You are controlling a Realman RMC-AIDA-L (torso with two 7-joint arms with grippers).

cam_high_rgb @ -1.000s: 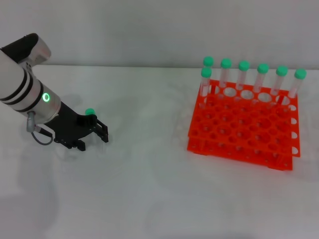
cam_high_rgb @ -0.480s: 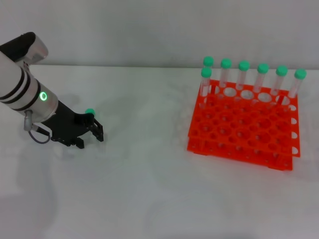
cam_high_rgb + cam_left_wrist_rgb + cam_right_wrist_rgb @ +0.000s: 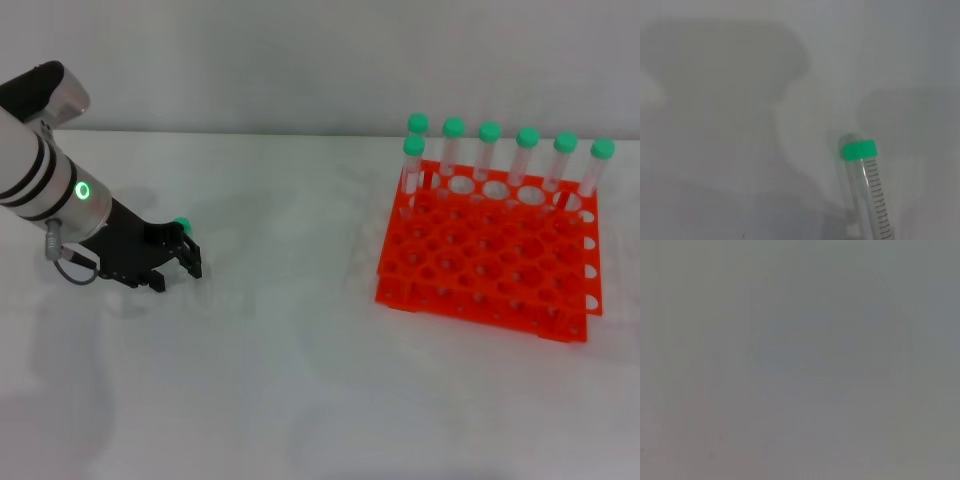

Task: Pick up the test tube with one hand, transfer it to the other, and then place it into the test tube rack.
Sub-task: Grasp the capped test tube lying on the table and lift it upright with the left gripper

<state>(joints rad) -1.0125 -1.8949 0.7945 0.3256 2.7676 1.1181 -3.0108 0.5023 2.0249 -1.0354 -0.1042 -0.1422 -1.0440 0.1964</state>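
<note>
The test tube [image 3: 181,224] lies on the white table, and only its green cap shows past my left gripper [image 3: 174,272]. That black gripper hangs low over the tube's body with its fingers apart and holds nothing. In the left wrist view the test tube [image 3: 870,190] lies flat, its green cap towards the open table and its clear graduated body running out of the picture. The orange-red test tube rack [image 3: 490,262] stands at the right, well away from the gripper. My right gripper is out of view, and the right wrist view is a blank grey.
Several green-capped tubes [image 3: 489,150] stand upright in the rack's back row. The white table [image 3: 300,350] stretches between the gripper and the rack, and a pale wall rises behind it.
My left arm has drawn back to the left over the tube. The green cap has stayed where it was.
</note>
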